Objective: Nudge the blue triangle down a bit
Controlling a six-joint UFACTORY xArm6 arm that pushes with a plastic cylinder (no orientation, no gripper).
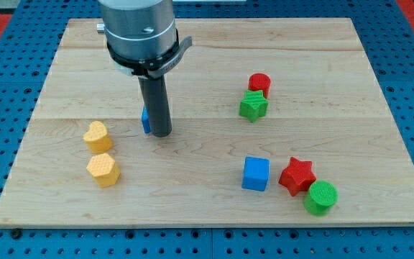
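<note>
The blue triangle (pixel 145 121) lies left of the board's middle; only a thin blue sliver shows, the rest is hidden behind my rod. My tip (pixel 162 134) rests on the board right against the triangle's right side, slightly toward the view's bottom of it. The arm's grey body hangs above at the view's top.
A yellow heart (pixel 97 135) and a yellow hexagon (pixel 103 170) lie at the left. A red cylinder (pixel 259 83) and a green star (pixel 253 106) sit at the upper right. A blue cube (pixel 256 173), a red star (pixel 297 176) and a green cylinder (pixel 321 197) lie at the lower right.
</note>
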